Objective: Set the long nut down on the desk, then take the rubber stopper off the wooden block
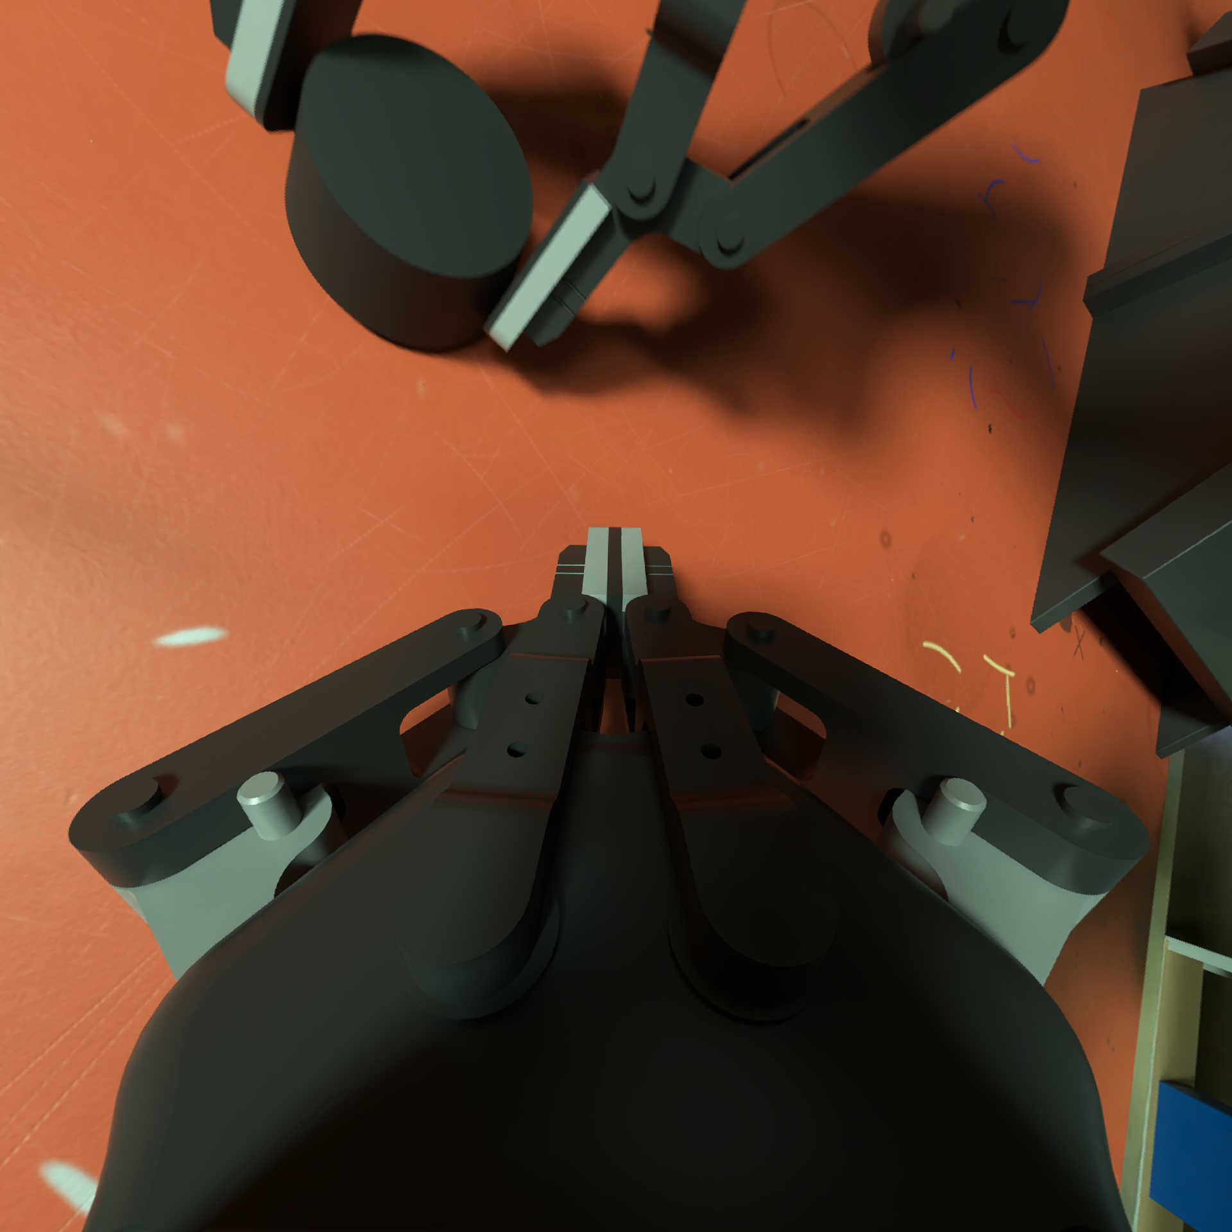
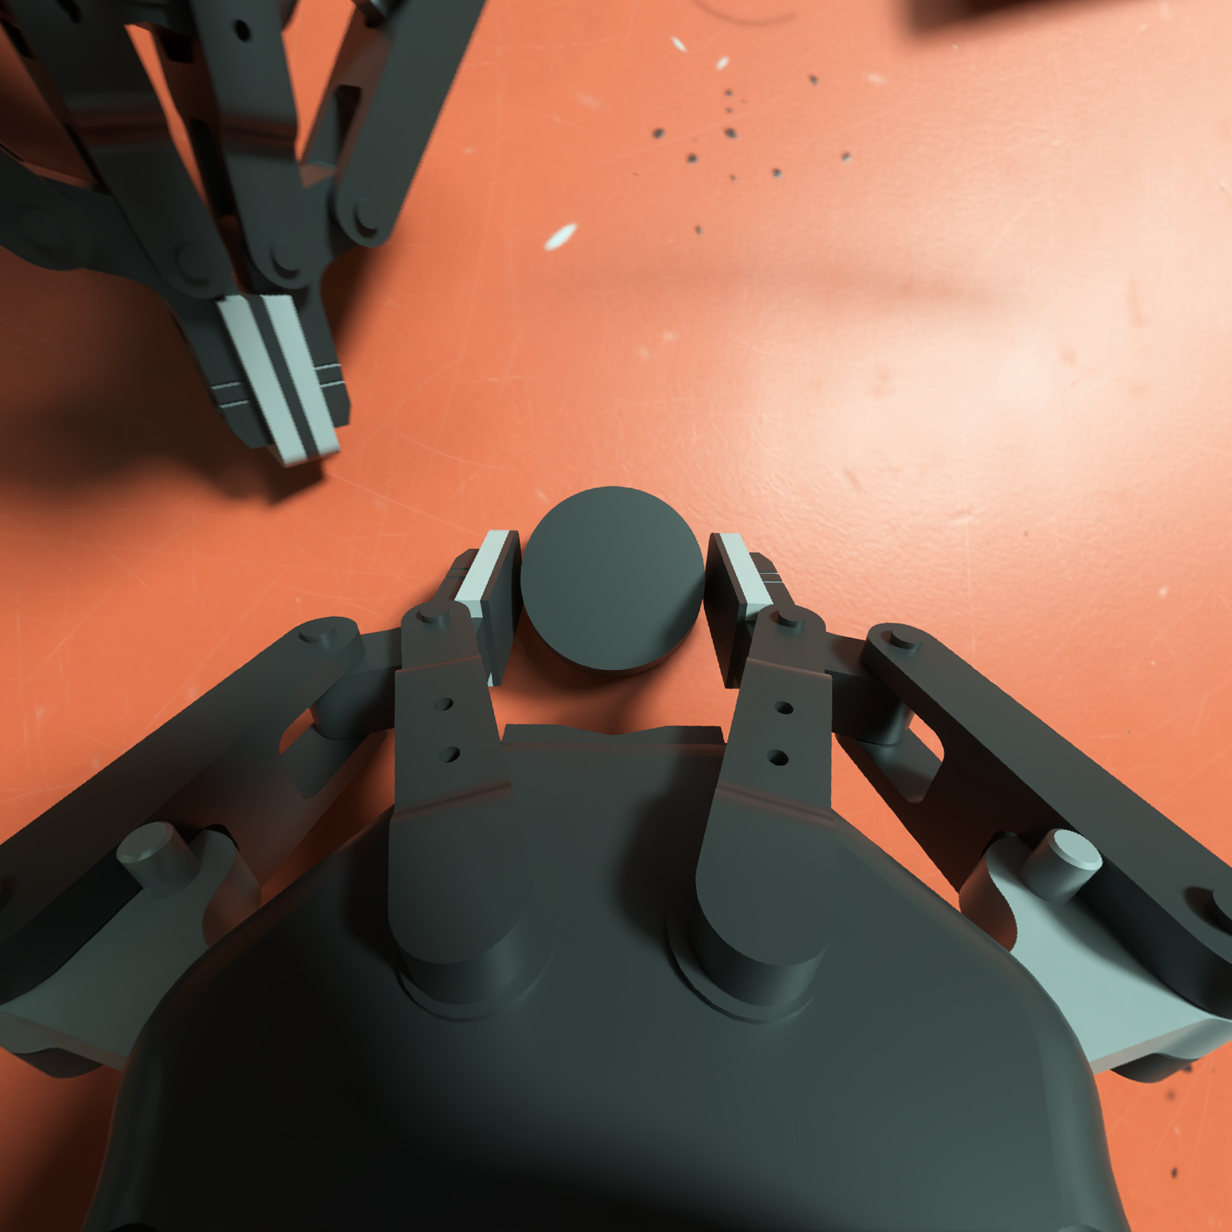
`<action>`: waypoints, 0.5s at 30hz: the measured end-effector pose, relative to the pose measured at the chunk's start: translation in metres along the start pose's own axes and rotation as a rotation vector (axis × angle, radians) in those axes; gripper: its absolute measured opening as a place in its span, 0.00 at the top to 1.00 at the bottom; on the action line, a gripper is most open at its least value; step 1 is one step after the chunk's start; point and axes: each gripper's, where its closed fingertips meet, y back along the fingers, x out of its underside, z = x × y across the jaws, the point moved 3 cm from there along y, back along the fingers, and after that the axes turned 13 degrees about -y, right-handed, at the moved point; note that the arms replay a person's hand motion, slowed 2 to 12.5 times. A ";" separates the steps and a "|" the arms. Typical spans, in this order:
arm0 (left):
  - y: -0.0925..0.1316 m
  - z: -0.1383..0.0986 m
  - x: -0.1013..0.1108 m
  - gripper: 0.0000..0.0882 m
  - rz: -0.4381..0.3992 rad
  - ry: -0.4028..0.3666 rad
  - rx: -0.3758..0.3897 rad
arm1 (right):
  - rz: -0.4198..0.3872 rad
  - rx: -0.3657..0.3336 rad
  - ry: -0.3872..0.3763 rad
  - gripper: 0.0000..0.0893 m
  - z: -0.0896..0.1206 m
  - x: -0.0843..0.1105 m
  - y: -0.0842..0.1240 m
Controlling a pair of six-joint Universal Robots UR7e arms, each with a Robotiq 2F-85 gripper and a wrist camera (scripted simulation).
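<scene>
Left to right across the orange desk [image 1: 267,500]. The left gripper [image 1: 614,557] hangs above bare desk with its two pale pads pressed flat together and nothing between them; in the right wrist view it shows at upper left, equally empty. No long nut is in sight in either view, so the first step looks finished or lies out of frame — I cannot tell which.

Centre: the rubber stopper [image 2: 612,579], a dark squat cylinder, stands upright with its flat face up. It appears to rest on the desk itself; no wooden block shows beneath it.

The right gripper [image 2: 612,587] straddles the stopper, one pad [image 2: 481,573] at each flank, at or just off the rubber — contact cannot be judged, nor whether this is a grasp or a release.

Far right in the left wrist view: a dark angular structure [image 1: 1147,373] and the edge of a pale shelf unit [image 1: 1160,1000].

Step in hand, as judged: handling the stopper. If it is being set down, the next move calls for parting the fingers evenly and lifting straight up, so the stopper is not tipped.
</scene>
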 end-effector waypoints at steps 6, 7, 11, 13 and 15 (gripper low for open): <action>-0.001 0.000 -0.001 1.00 0.000 -0.002 0.003 | 0.025 -0.013 0.029 0.45 0.013 -0.010 -0.006; -0.001 0.000 -0.001 1.00 0.000 -0.002 0.003 | 0.026 -0.010 0.029 0.45 0.013 -0.011 -0.007; -0.001 0.000 -0.002 1.00 0.002 -0.003 0.005 | 0.020 0.003 0.008 0.45 0.009 -0.018 -0.011; -0.002 0.000 -0.002 1.00 0.002 -0.003 0.005 | 0.012 0.003 -0.017 0.45 0.005 -0.020 -0.013; -0.002 0.000 -0.003 1.00 0.002 -0.004 0.004 | -0.001 0.000 -0.048 0.45 0.000 -0.023 -0.014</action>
